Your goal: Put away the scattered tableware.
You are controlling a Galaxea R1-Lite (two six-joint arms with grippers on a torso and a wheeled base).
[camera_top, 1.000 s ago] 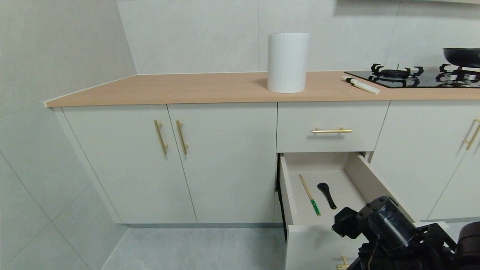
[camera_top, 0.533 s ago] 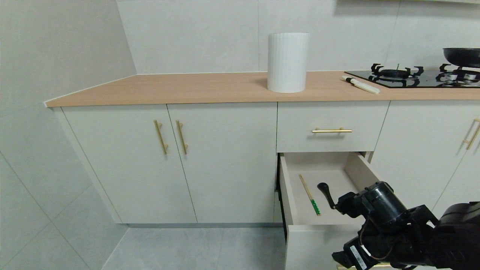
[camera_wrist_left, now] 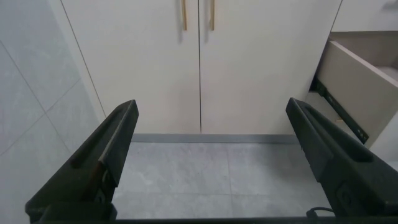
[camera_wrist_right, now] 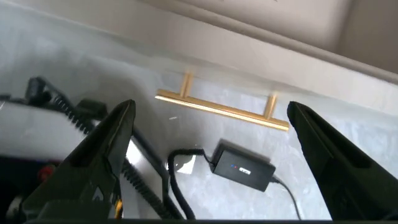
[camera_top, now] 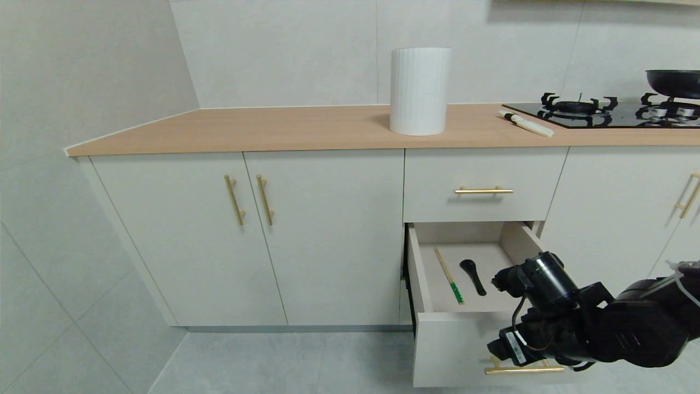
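Chopsticks (camera_top: 449,276) and black spoon (camera_top: 473,277) lie in the open drawer (camera_top: 448,350) — closing it apparently remains; left gripper (camera_wrist_left: 211,112) and right gripper (camera_wrist_right: 211,109) gape wide, empty.

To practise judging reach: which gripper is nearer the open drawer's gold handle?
Right. The right gripper hangs open just in front of the handle; the left gripper faces the cupboard doors, off beside the drawer.

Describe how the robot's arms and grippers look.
The right arm is bulky and black, with a cylindrical housing, a thin looping cable and a white printed label. The left gripper and right gripper both have black, wedge-shaped fingers.
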